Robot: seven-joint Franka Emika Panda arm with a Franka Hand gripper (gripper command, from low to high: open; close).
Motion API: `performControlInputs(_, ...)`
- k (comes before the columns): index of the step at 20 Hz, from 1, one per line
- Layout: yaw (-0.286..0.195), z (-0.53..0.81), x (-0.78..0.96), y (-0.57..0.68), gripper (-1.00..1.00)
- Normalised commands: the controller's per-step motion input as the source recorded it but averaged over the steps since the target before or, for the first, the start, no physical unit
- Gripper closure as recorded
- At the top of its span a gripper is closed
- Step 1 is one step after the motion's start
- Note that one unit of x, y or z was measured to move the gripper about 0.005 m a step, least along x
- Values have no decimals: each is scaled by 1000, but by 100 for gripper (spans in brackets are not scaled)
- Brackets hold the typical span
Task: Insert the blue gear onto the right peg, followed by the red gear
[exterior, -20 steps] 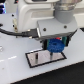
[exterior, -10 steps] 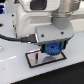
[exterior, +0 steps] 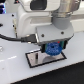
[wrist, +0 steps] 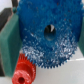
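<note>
The gripper [exterior: 52, 48] clasps the flat blue toothed gear [wrist: 46, 36] low over the black-bordered white plate [exterior: 34, 59], presumably aligning its hole (peg hidden); the small red gear [wrist: 21, 72] waits beside.

A smooth white counter [exterior: 12, 70] spreads across the scene, and on it lies a flat white rectangular plate with a black border [exterior: 34, 61], slightly angled, near the middle.
</note>
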Motion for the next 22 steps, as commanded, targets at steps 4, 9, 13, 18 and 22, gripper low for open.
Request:
performControlInputs(4,0,119,157,20,100)
performControlInputs(9,0,-5,230,-12,100)
performControlInputs(13,0,-77,191,-32,100)
performControlInputs(18,0,-66,203,-18,100)
performControlInputs(22,0,-120,151,-10,100)
